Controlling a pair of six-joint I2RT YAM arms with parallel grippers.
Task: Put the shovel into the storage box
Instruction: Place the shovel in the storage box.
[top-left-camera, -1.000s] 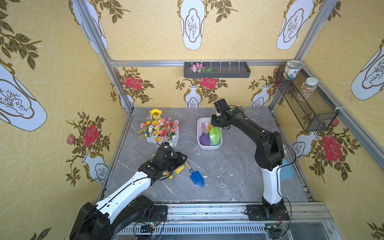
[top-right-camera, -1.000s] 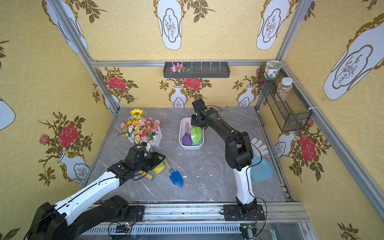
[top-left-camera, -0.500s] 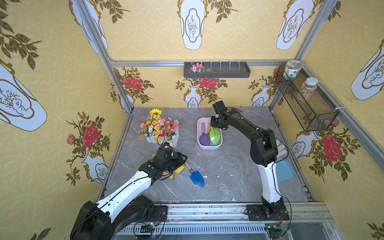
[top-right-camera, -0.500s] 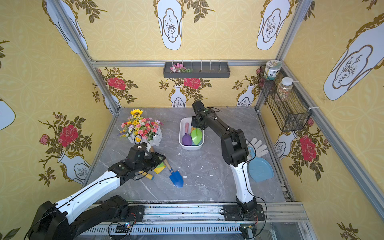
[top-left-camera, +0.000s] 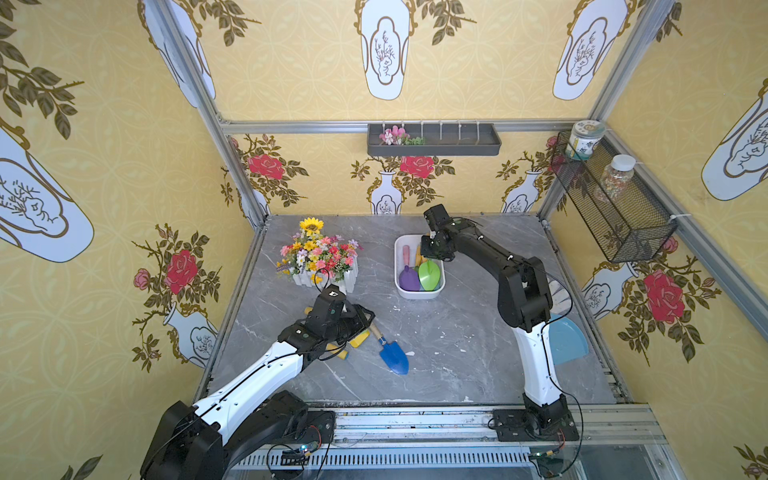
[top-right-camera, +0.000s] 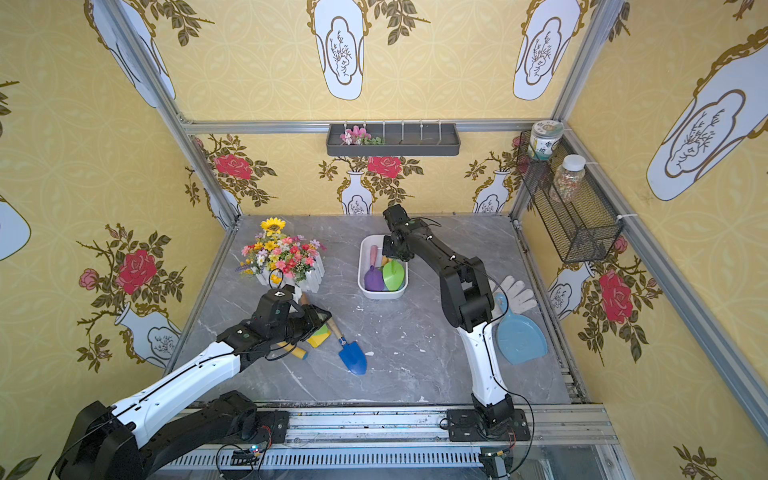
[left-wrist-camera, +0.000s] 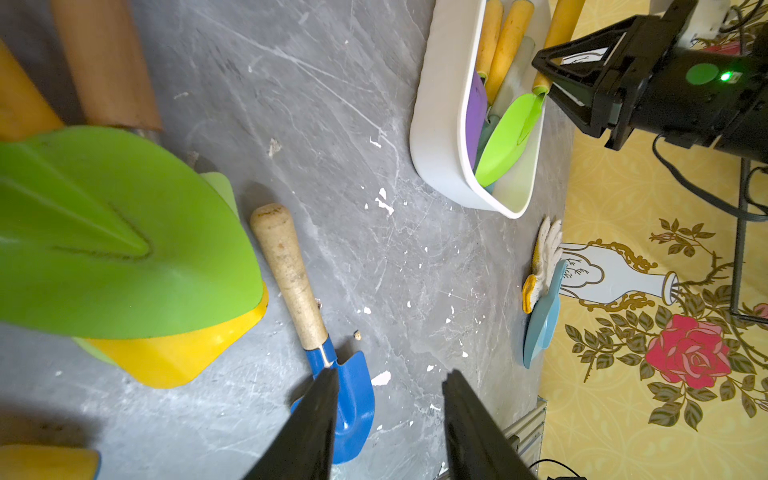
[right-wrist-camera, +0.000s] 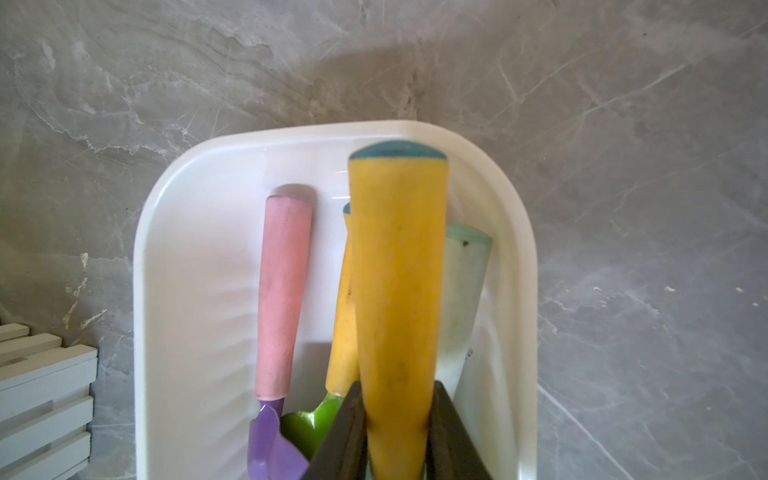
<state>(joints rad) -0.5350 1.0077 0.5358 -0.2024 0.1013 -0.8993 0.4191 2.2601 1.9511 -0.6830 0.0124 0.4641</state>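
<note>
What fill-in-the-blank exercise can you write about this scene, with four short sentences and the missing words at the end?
1. The purple shovel in the storage box has a ___ handle.
2. The right pincer grips the green shovel by its ___ handle.
3. The left pincer is ___ and holds nothing.
4. The pale-handled shovel on the table, next to the left pincer's tips, has a ___ blade.
Missing words: pink, yellow, open, blue.
</note>
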